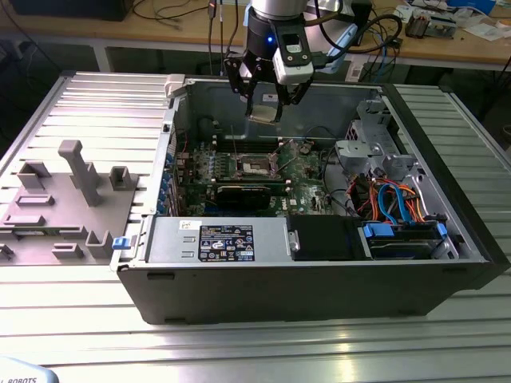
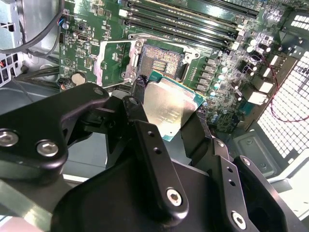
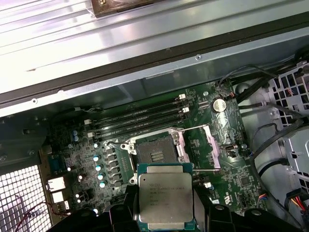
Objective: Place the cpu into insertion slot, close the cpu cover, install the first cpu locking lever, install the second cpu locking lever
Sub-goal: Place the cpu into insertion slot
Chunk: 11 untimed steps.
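Exterior view's left: a grey moulded plastic tray (image 1: 68, 203); centre, the black gripper (image 1: 263, 108) hangs over the open dark computer case (image 1: 319, 287), jaws closed on the small silver-topped square cpu (image 3: 165, 198), its sides partly hidden in the grip; beneath, the dark-centred square insertion slot (image 3: 155, 153) lies bare, the thin silver cpu cover (image 2: 116, 62) swung open beside it.

In the second wrist view, the dark fingers (image 2: 135, 108) cover one corner of the cpu (image 2: 169, 106) from you, and the cpu hides the near rim of the insertion slot (image 2: 161, 60). In the exterior view, the arm (image 1: 275, 9) is cut off at the top edge.
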Tool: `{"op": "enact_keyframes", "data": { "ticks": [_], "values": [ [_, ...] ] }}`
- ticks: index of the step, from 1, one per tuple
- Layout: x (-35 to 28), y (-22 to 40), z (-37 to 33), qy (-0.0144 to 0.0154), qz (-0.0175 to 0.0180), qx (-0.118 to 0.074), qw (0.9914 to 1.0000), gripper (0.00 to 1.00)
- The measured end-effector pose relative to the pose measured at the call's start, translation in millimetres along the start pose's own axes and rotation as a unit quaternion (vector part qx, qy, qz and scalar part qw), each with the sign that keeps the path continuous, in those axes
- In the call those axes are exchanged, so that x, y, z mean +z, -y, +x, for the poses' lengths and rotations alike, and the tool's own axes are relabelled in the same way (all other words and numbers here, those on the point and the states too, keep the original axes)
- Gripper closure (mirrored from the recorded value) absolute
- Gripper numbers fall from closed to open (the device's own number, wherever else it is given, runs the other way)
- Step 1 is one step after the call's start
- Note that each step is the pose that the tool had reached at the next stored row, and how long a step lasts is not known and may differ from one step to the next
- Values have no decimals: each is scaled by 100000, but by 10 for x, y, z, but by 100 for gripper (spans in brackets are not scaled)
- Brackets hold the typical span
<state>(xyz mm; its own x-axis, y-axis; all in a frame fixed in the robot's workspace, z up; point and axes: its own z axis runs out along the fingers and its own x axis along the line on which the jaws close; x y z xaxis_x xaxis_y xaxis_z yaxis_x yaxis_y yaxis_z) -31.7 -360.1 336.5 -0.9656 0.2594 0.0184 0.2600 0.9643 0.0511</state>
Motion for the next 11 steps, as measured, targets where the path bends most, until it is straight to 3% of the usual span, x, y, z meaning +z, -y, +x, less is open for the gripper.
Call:
{"op": "enact_keyframes", "data": {
  "ticks": [11],
  "values": [
    [0, 0, 0, 20, -11, 399, 99999, 46]
  ]
}}
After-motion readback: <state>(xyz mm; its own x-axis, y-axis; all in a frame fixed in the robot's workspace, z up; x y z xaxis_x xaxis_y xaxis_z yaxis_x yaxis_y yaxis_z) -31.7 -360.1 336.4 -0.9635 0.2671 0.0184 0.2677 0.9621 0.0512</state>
